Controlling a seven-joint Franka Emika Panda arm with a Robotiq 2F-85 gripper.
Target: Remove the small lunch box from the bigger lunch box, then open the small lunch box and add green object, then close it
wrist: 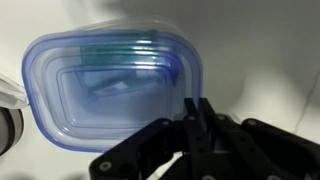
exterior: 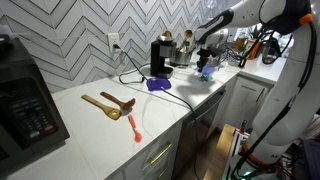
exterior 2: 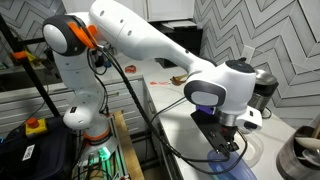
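Note:
The small lunch box (wrist: 100, 90) is a rounded, see-through blue container that fills the left of the wrist view. The green object (wrist: 120, 52) shows through it as a green smear near the far side. My gripper (wrist: 195, 105) is shut, and its two fingertips pinch the box's right rim. In both exterior views the gripper (exterior: 205, 62) (exterior 2: 230, 147) points down onto the small lunch box (exterior: 207, 72) (exterior 2: 243, 172) on the white counter. The bigger lunch box (exterior: 157, 84), purple-blue, sits apart on the counter in front of a black coffee machine.
Two wooden spoons (exterior: 108, 105) and a red-orange utensil (exterior: 134, 128) lie on the counter near its front edge. A black coffee machine (exterior: 160, 57) with a cable stands by the wall. A black appliance (exterior: 25, 105) stands at the counter's end. Cluttered items (exterior: 250, 50) lie behind the arm.

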